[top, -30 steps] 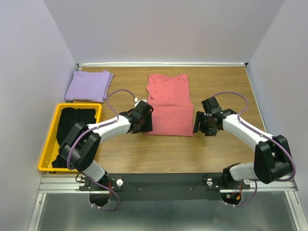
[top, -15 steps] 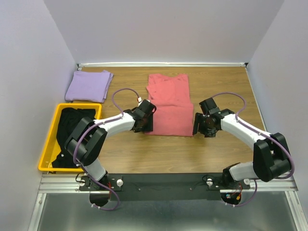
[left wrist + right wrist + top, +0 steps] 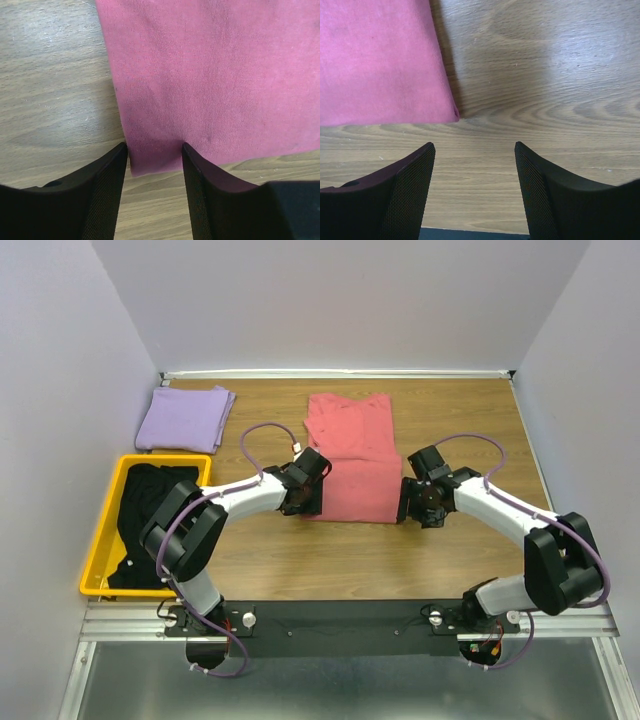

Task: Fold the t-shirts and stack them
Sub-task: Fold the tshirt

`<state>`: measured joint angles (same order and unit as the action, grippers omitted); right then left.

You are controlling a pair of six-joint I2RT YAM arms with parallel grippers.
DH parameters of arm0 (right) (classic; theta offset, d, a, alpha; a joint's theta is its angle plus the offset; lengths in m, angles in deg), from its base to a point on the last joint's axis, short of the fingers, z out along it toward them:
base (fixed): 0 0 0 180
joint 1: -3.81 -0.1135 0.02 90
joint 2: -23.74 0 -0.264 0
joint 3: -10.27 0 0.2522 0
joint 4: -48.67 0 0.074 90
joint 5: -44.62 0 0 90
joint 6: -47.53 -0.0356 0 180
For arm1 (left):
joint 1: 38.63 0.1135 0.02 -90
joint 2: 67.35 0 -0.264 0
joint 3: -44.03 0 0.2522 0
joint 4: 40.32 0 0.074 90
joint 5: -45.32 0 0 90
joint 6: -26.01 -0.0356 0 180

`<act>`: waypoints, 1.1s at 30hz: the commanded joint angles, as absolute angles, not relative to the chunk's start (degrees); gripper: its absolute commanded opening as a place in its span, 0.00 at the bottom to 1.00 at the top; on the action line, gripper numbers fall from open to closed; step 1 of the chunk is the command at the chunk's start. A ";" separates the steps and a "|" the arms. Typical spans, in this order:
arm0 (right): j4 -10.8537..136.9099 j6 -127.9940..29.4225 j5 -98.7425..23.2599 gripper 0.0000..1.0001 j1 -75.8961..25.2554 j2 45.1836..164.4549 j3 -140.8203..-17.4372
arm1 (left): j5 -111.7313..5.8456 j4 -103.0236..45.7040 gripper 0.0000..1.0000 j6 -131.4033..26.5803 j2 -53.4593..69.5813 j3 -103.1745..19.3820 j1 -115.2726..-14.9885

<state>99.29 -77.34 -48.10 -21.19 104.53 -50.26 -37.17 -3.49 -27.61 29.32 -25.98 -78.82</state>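
Though it's cropped, left gripper [image 3: 154, 147] gapes astride pink t-shirt [image 3: 215, 75]; right gripper [image 3: 474, 146] gapes too

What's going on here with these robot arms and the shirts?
The two arms are folding a salmon-pink cloth t-shirt on the wooden table. The left pincer straddles its near left corner, jaws open; the right pincer hangs open over bare wood beside the near right corner. A lavender cloth t-shirt lies folded at the far left, and black cloth t-shirts sit in a yellow plastic bin.
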 commanded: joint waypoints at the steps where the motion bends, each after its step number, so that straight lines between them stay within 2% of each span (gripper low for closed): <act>1: 100.58 -78.86 -50.57 0.72 -22.21 105.48 -51.04 | -35.02 1.66 0.55 -28.04 30.83 -24.66 -79.15; 9: 100.14 -79.65 -51.97 0.72 -23.70 106.18 -51.04 | -34.84 -0.44 0.46 -28.31 32.32 -22.82 -79.15; 10: 99.88 -79.56 -52.06 0.72 -23.88 106.27 -50.87 | -34.66 -1.06 0.38 -28.22 32.24 -22.47 -79.15; 12: 98.48 -79.65 -52.24 0.72 -24.05 106.35 -50.69 | -35.27 -2.38 0.31 -28.04 32.15 -21.50 -79.24; 13: 97.95 -79.82 -52.59 0.72 -24.32 106.44 -50.52 | -35.54 -3.17 0.22 -27.96 32.32 -20.97 -79.24; 15: 95.93 -80.26 -52.85 0.72 -24.76 107.14 -50.08 | -35.80 -3.79 0.12 -27.87 32.32 -20.36 -79.59; 16: 95.31 -80.44 -53.11 0.72 -25.19 108.10 -50.08 | -35.80 -4.40 0.02 -27.87 32.24 -20.00 -79.59; 17: 95.22 -80.70 -53.55 0.72 -25.46 108.46 -50.25 | -35.80 -4.67 0.00 -27.87 31.97 -19.57 -79.59; 24: 94.43 -81.67 -56.28 0.69 -26.87 108.91 -50.51 | -35.63 -5.64 0.00 -28.22 30.92 -17.89 -79.68; 33: 93.81 -82.20 -57.25 0.59 -27.75 110.22 -51.30 | -36.07 -6.08 0.00 -29.36 30.83 -17.19 -79.76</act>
